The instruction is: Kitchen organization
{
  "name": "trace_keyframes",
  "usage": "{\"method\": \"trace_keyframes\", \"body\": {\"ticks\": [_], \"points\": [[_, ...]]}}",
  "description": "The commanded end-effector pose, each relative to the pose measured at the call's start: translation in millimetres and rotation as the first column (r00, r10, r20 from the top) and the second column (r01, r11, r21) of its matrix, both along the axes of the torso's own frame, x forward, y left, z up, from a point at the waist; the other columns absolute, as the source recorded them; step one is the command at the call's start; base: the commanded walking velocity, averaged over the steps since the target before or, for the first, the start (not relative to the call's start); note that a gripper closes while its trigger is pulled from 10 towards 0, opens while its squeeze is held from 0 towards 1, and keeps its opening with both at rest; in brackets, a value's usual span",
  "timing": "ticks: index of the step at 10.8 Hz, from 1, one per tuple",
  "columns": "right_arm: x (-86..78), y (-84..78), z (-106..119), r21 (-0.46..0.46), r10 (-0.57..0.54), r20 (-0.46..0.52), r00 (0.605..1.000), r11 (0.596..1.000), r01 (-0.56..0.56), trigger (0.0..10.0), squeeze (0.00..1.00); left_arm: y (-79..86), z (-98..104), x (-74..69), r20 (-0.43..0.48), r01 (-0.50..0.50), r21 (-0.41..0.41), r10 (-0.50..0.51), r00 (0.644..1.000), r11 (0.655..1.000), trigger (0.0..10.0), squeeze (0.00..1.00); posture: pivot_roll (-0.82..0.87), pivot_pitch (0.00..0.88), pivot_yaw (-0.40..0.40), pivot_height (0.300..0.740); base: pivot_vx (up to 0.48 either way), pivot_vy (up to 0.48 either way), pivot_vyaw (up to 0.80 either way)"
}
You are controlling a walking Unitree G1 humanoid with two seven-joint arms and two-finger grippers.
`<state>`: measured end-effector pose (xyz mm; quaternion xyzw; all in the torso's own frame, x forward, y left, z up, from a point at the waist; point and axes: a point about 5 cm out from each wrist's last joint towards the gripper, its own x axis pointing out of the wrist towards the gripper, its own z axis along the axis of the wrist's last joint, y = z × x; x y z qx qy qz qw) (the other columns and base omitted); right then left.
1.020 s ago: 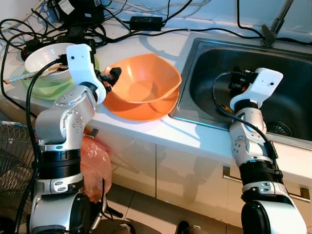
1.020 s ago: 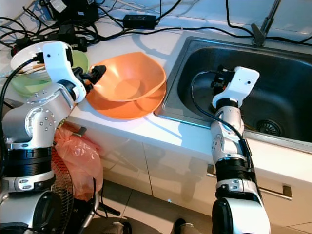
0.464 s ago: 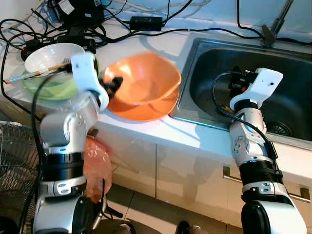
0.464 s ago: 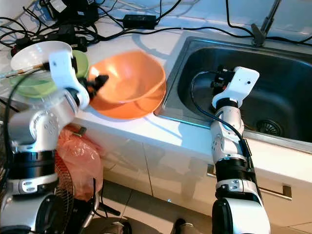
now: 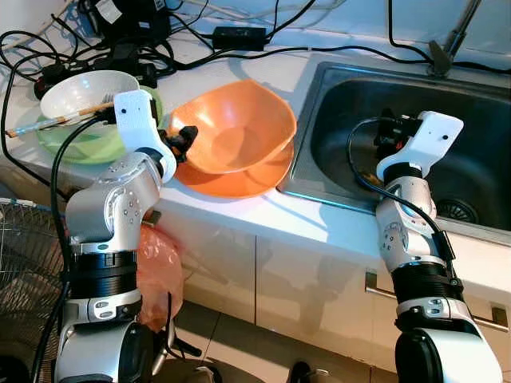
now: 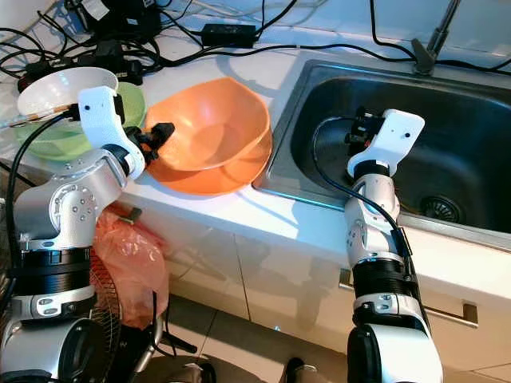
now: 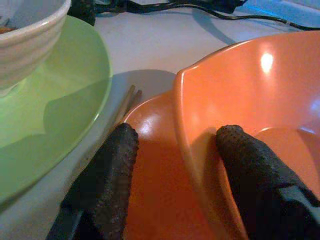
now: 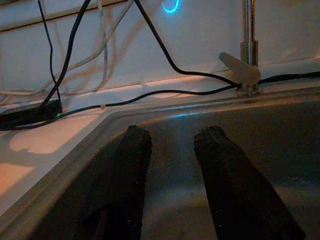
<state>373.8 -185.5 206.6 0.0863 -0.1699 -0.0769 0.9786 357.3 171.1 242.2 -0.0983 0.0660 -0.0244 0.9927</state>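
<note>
The left end effector [image 7: 175, 175] is open around the rim of the upper orange bowl [image 5: 235, 128], one black finger [image 7: 107, 175] outside the wall and the other inside it. That bowl sits in a second orange bowl [image 5: 239, 179] that rests flat on the white table [image 5: 239, 211] close to the front edge, just beside the sink's left rim.

Toward the table's left edge stands a green plate [image 5: 84, 144] with a white bowl [image 5: 76, 94] on it, and a pair of chopsticks [image 5: 48, 124] lies across the white bowl's rim. The green plate is near the orange bowls but apart from them. Black cables [image 5: 160, 48] and a power adapter [image 5: 239, 36] lie along the back edge of the table.

The right end effector [image 8: 172, 150] hangs inside the steel sink [image 5: 471, 152], near its left wall, with its two fingers apart and nothing between them. A faucet [image 8: 245, 45] stands at the sink's back edge, and the drain [image 5: 459, 209] lies toward the front right of the basin.

Below the table's front edge, an orange plastic bag [image 5: 156, 271] hangs beside the left arm, and a wire fan guard [image 5: 24, 263] stands on the floor to its left.
</note>
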Motion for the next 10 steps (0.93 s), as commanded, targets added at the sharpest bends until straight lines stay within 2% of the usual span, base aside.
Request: {"method": "trace_keyframes", "body": {"ticks": [1,10], "points": [[-1.7,0.0,-9.7,0.007,0.002,-0.031,1.000,1.000,-0.002,10.0,0.00,3.9,-3.9,-2.1,-0.009,-0.023,0.005,0.023,1.000,1.000,0.0,0.00,0.12,0.173,0.048,0.740,0.000,0.000,0.00],[-1.8,-0.2,-10.3,0.008,-0.001,-0.033,0.999,1.000,0.001,10.0,0.00,2.9,-2.0,-0.8,0.007,-0.015,-0.003,0.015,1.000,1.000,0.0,0.00,0.13,0.173,0.051,0.740,0.000,0.000,0.00]]}}
